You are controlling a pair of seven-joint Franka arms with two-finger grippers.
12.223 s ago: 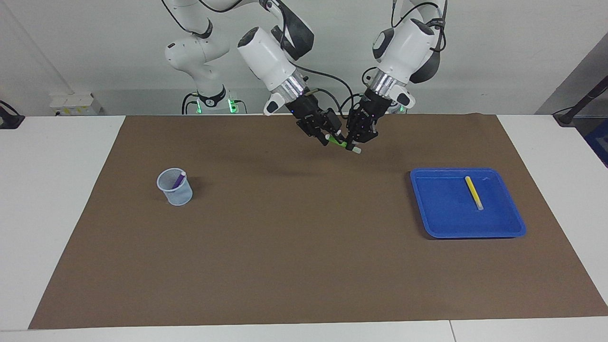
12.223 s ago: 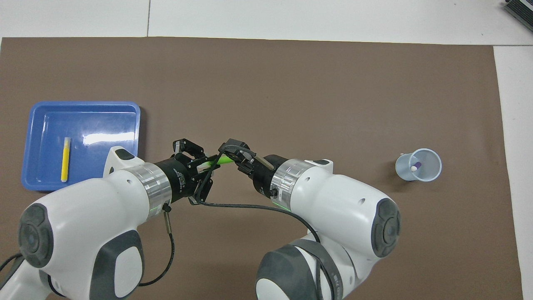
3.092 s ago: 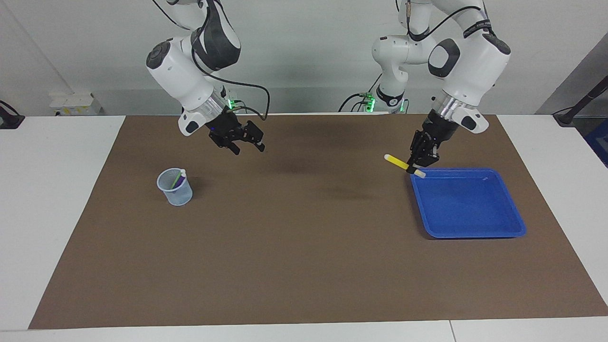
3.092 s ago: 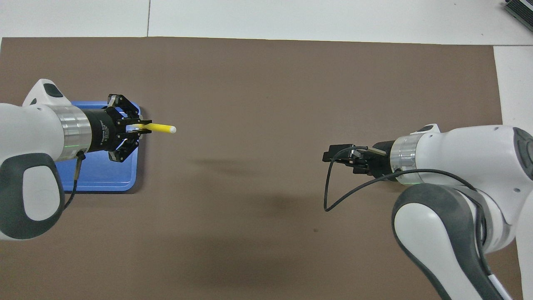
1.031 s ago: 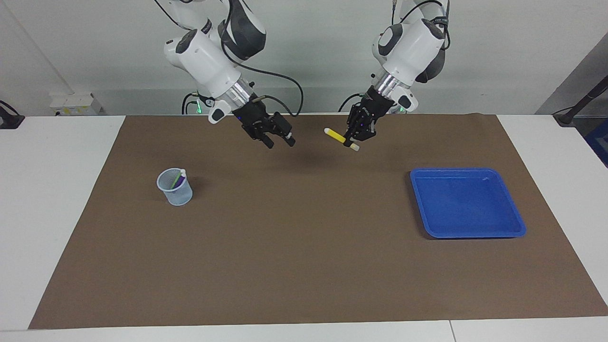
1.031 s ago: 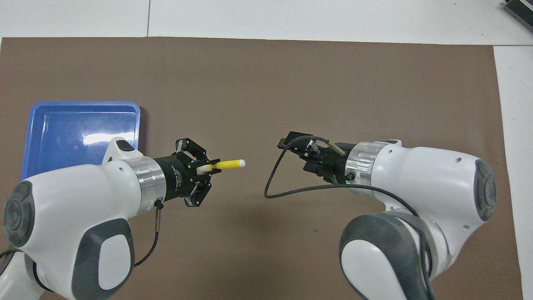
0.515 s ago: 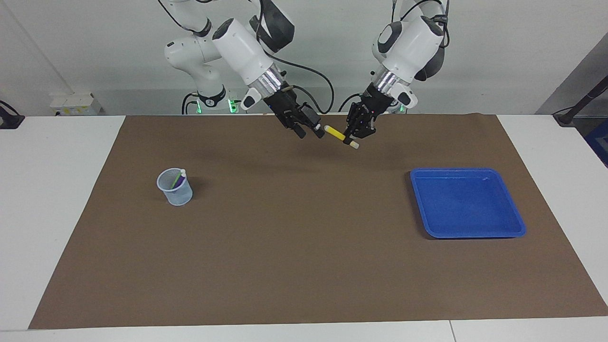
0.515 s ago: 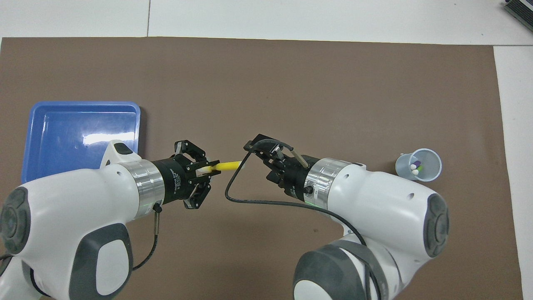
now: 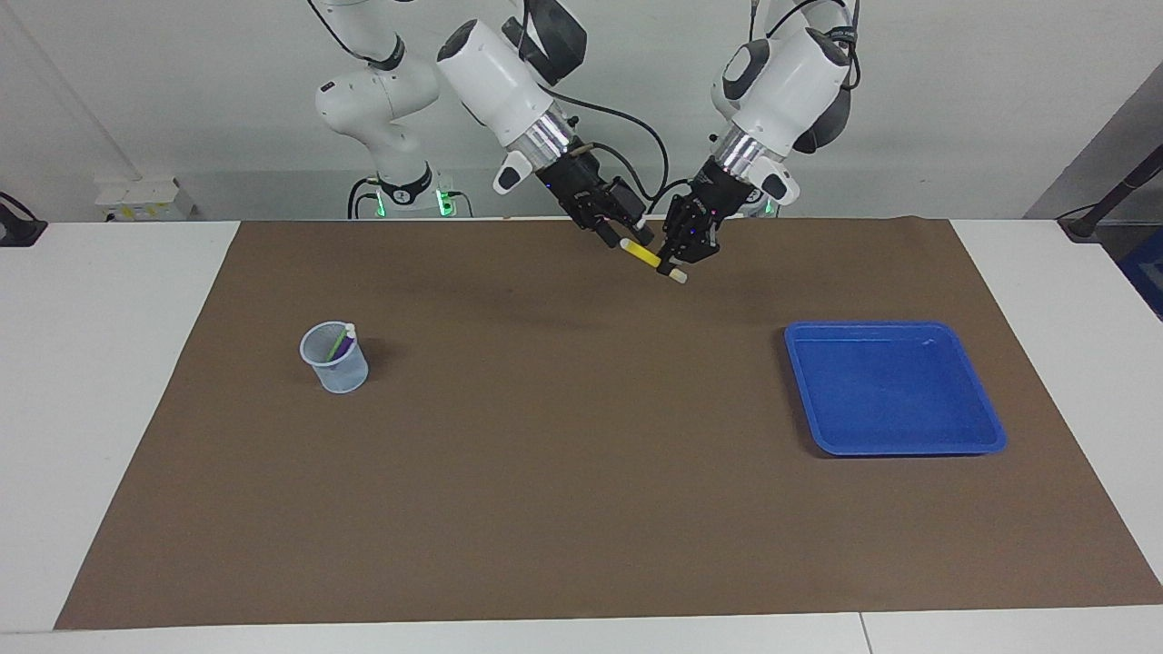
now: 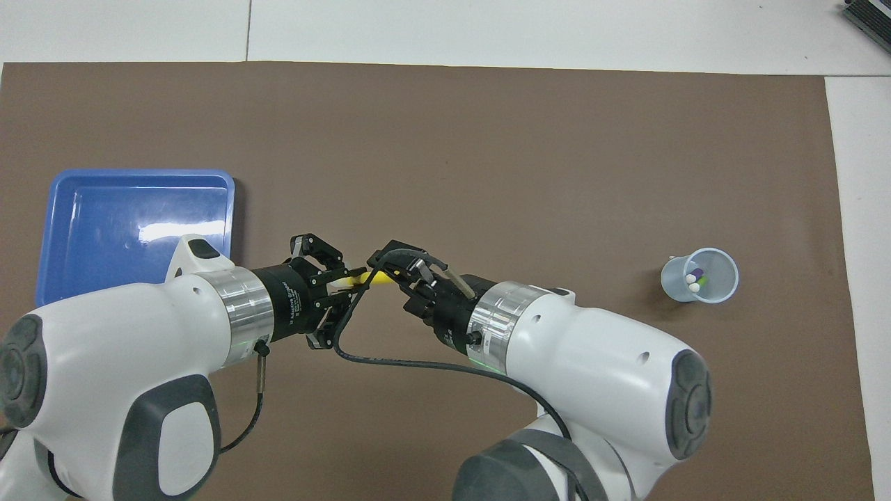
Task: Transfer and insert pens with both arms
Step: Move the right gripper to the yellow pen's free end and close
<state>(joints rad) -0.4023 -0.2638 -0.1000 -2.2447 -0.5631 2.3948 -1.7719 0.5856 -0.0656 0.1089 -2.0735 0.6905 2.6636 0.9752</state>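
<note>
Yellow pen up in the air over the brown mat, near the robots' edge, tilted. Clamped at its lower end by left gripper; whitish cap poking out below. Right gripper at the pen's upper end, fingers around it, grip not readable. Purple pen and green pen upright in see-through cup toward right arm's end. Blue tray toward left arm's end.
</note>
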